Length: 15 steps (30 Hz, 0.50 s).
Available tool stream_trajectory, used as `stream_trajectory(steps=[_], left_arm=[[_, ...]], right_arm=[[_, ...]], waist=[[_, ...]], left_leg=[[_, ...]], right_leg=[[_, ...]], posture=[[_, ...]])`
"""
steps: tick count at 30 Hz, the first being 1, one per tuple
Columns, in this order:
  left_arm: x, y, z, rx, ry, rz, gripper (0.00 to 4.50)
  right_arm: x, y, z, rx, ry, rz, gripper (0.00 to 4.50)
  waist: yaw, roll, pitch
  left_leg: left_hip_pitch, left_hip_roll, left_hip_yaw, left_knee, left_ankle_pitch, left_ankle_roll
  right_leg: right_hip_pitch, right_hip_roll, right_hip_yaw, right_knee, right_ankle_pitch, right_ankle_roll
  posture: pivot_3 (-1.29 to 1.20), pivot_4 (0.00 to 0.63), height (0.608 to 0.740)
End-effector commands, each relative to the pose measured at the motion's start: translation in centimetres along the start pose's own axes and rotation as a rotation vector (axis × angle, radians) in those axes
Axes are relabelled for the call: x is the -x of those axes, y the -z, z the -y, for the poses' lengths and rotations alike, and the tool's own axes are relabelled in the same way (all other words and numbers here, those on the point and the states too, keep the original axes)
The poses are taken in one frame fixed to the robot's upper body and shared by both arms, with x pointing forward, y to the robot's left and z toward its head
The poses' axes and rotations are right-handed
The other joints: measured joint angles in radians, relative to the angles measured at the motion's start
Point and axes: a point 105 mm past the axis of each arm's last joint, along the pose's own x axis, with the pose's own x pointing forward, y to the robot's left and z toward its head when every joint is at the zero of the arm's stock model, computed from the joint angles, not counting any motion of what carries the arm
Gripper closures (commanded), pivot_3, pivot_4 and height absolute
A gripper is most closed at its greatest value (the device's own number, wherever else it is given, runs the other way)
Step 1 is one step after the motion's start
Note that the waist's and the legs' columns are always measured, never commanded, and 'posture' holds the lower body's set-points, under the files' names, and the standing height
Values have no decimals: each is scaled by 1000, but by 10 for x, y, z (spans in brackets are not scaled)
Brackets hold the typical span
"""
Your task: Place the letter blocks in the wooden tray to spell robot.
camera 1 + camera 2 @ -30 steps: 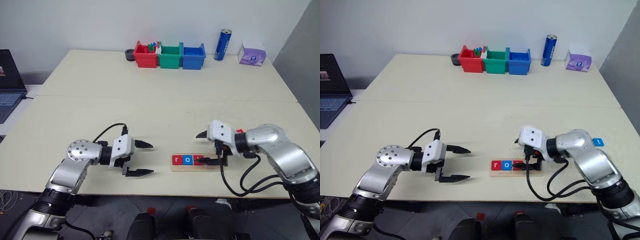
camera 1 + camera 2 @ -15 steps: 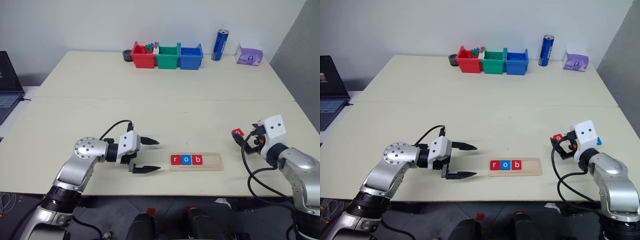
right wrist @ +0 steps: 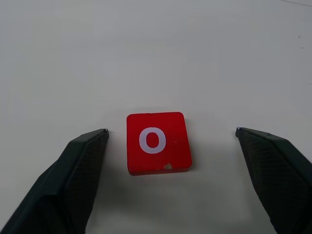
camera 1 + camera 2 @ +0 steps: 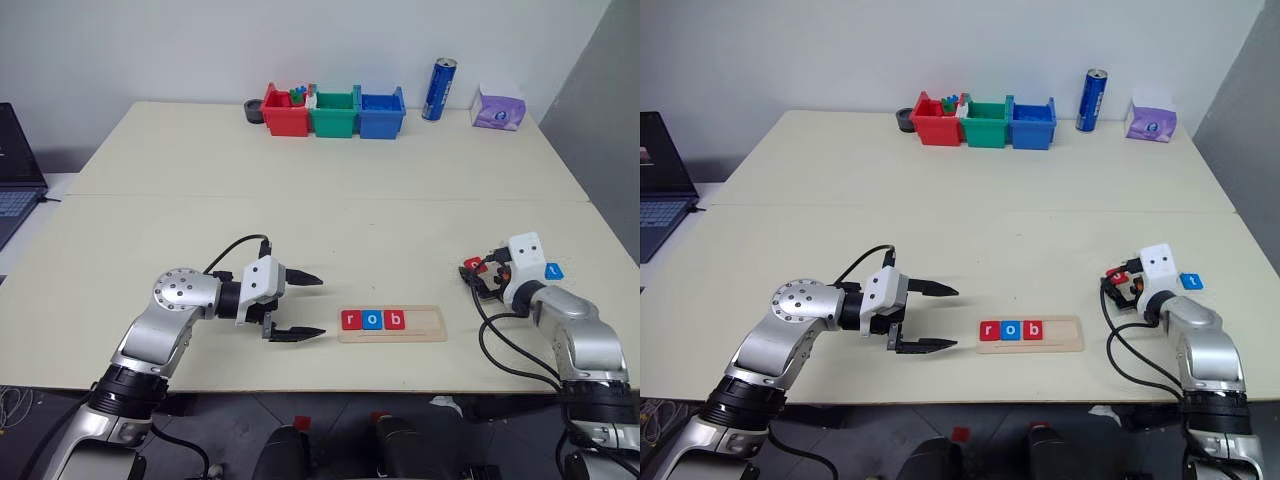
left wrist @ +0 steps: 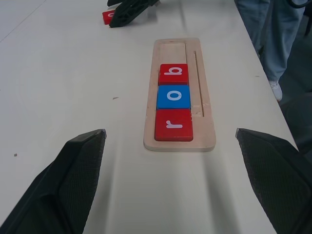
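Note:
The wooden tray (image 4: pixel 425 324) lies near the table's front edge. It holds three letter blocks side by side: a red r (image 4: pixel 350 320), a blue o (image 4: pixel 372 320) and a red b (image 4: pixel 395 320). The tray's right end is bare. My left gripper (image 4: pixel 321 305) hovers open just left of the tray, pointing at it. To the right, a red o block (image 3: pixel 157 142) lies flat on the table. My right gripper (image 4: pixel 476 279) stands open with one finger on each side of that block, touching neither side. A blue t block (image 4: pixel 553 271) lies just right of that hand.
Red (image 4: pixel 283 112), green (image 4: pixel 334 114) and blue (image 4: pixel 382 114) bins stand at the table's far edge, with a blue can (image 4: pixel 439 89) and a purple tissue pack (image 4: pixel 498 110) to their right. A laptop (image 4: pixel 14 170) sits off the left side. A person's legs (image 5: pixel 273 39) stand beside the table.
My right gripper has left the tray, with the red b block now lying in it, swung right and come down around the red o block. The left gripper has barely moved.

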Motion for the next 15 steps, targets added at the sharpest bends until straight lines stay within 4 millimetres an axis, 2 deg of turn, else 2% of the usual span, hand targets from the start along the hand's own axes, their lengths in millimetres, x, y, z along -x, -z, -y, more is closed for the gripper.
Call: stream_trajectory(steps=[1,6,9,11,15], left_arm=[[2,-9,0,-35,-2,19,0],[1,-9,1,-36,5,15,0],[0,-9,1,-38,15,17,0],[-1,-8,3,-40,26,18,0],[-2,-7,4,-42,37,17,0]], right_arm=[[2,-3,6,-16,15,6,1315],[3,1,2,-7,9,-15,3063],[10,-2,3,-2,34,-7,3049],[24,-2,5,-19,83,-3,3049],[56,10,-14,-66,133,-18,3049]], waist=[[0,0,0],[0,0,0],[1,0,0],[4,0,0],[6,1,-1]], left_leg=[[0,0,0,0,0,0],[0,0,0,0,0,0],[0,0,0,0,0,0],[0,0,-1,0,0,0],[-3,1,-4,0,0,0]], right_leg=[[0,0,0,0,0,0],[0,0,0,0,0,0],[0,-1,0,0,0,0],[0,-1,0,0,0,0],[0,-1,0,-1,0,0]], posture=[[0,150,740],[0,150,740],[0,150,740],[0,150,740],[0,150,740]])
